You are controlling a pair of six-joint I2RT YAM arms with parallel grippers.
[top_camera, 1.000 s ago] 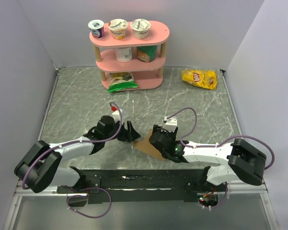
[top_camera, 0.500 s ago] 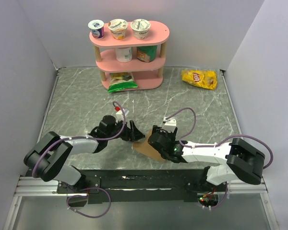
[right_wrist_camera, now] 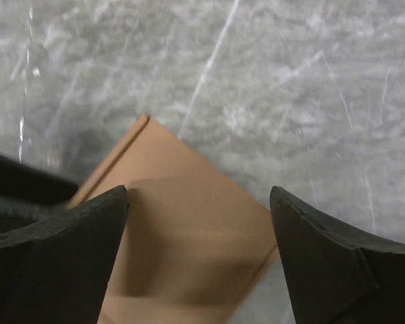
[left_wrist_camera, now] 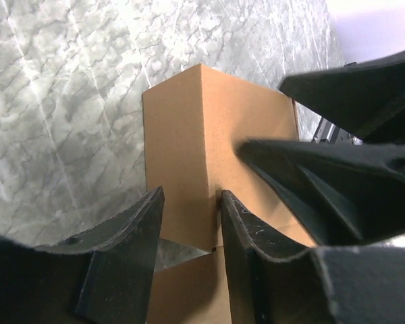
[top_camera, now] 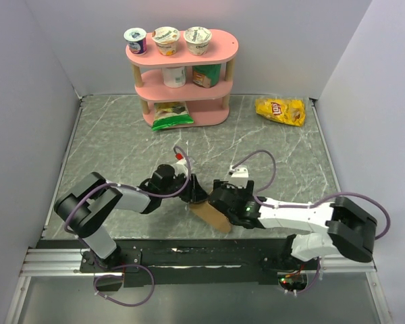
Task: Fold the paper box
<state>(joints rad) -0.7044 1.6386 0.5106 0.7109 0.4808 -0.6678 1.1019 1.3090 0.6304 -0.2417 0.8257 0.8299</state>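
Item: paper box [top_camera: 214, 217], brown cardboard, on the tabletop [top_camera: 108, 142] near its front edge, between the two arms.
Condition: largely formed, with its sides standing and a flap still open.
left gripper [left_wrist_camera: 189, 202]: pinched on the box.
right gripper [right_wrist_camera: 199, 197]: jaws wide apart over the box, holding nothing.
Outstanding, by estimate: last folds, closure.

Marbled table [top_camera: 108, 135] is carrying three things
Pink shelf [top_camera: 189, 120] and yellow chip bag [top_camera: 280, 111] are sitting at back; paper box [top_camera: 212, 214] is resting near front.
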